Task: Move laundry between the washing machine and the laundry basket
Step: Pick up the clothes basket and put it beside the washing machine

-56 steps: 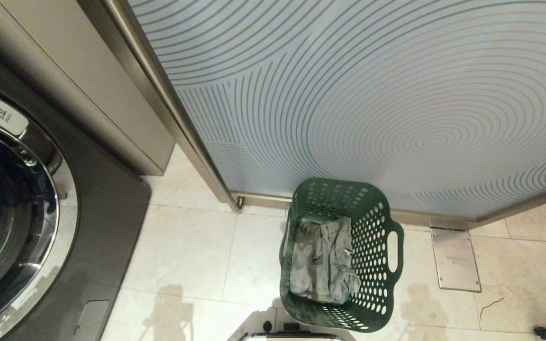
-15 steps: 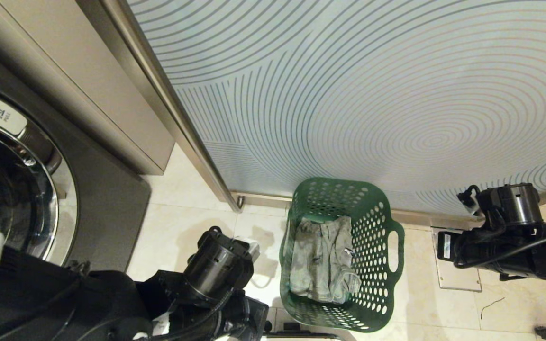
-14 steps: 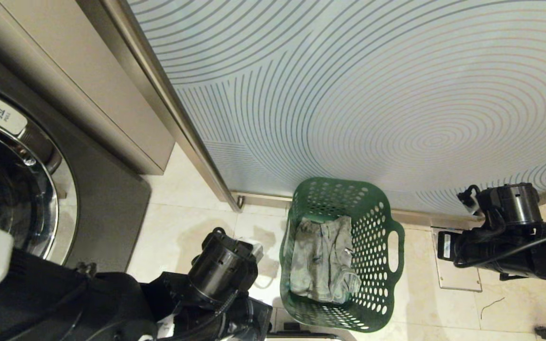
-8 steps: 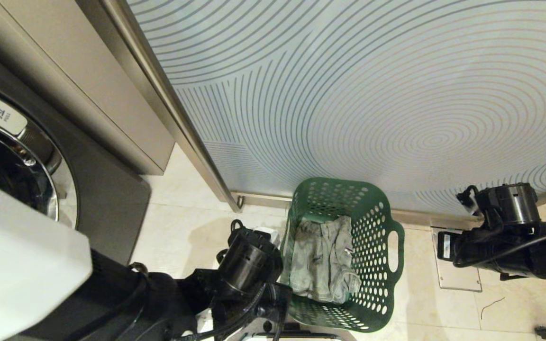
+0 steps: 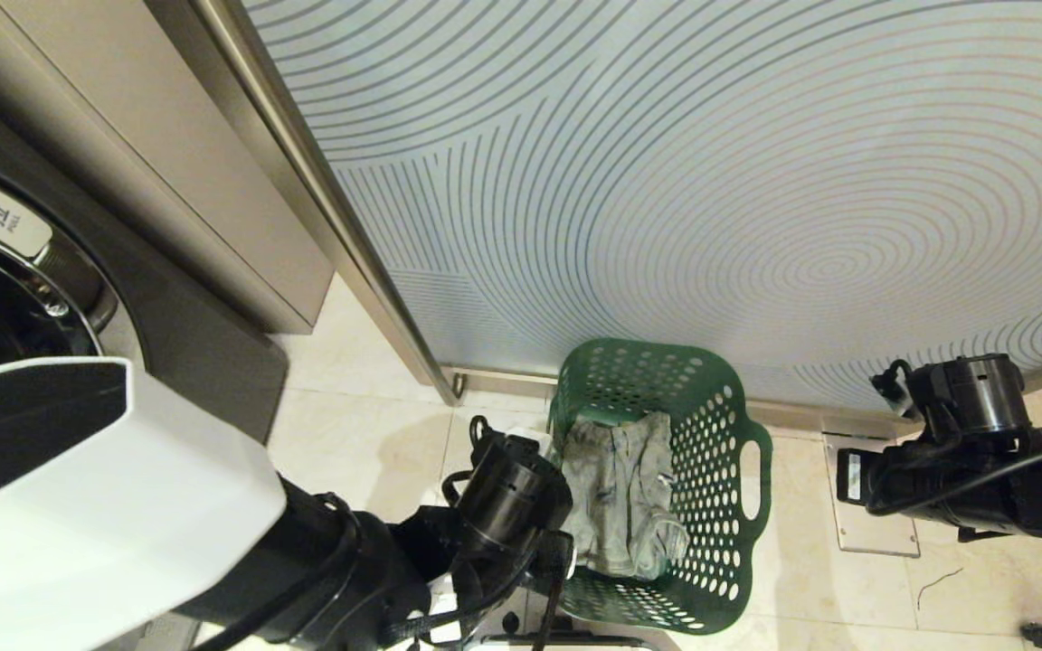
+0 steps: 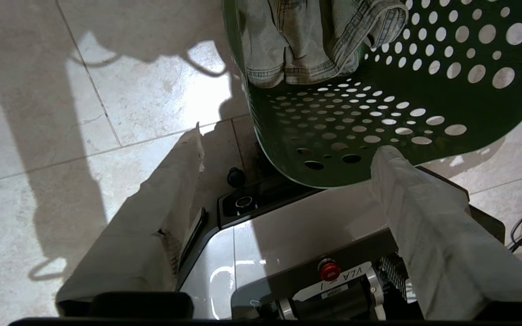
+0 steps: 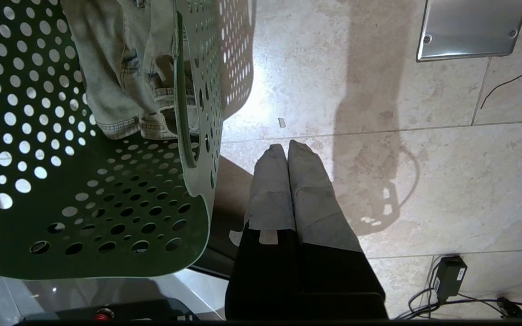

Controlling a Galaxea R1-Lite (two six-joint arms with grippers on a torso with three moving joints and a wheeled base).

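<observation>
On the pale tiled floor, the laundry lies lengthwise in the laundry basket, just ahead of the wide-spread left gripper, nearer than the pressed-together right gripper.

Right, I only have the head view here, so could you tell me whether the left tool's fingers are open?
Observer: Yes, the left tool is wide open and empty, with its fingers spread close to the laundry basket's near wall.
Operator: Thank you. Is it touching the laundry?
Observer: No, the laundry lies inside the basket, beyond both fingertips.
Operator: And the right tool, please?
Observer: The right tool is shut on nothing, outside the basket and over the floor tiles.
</observation>
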